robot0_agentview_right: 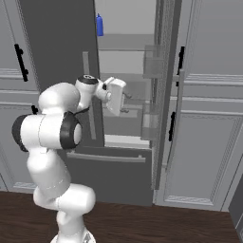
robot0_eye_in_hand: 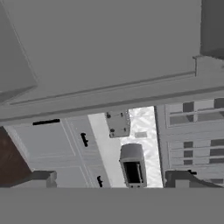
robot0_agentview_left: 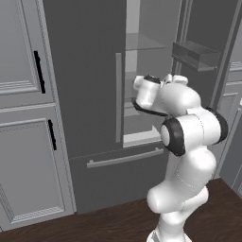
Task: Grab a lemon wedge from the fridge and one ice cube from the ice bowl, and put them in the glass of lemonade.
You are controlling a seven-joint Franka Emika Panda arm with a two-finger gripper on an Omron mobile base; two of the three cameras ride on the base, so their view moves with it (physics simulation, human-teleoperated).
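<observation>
1. The gripper (robot0_agentview_right: 124, 105) hangs at the fridge (robot0_agentview_left: 90, 94) opening with its jaws apart, nothing between them.
2. Just beyond it are clear shelves (robot0_agentview_right: 124, 43).
3. Door bins (robot0_agentview_right: 151, 64) stand to its right on the open door.
4. A blue bottle (robot0_agentview_right: 99, 25) stands above, at the back.
5. Cabinets (robot0_agentview_right: 209, 118) flank the fridge.

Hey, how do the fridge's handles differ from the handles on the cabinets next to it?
The fridge handles are long pale grey bars; the cabinet handles are short and black. One fridge handle lies level across the lower drawer, while every cabinet handle that shows stands upright. The fridge front is flat and dark grey; the cabinets are panelled and lighter. Both kinds are plain bars.
</observation>
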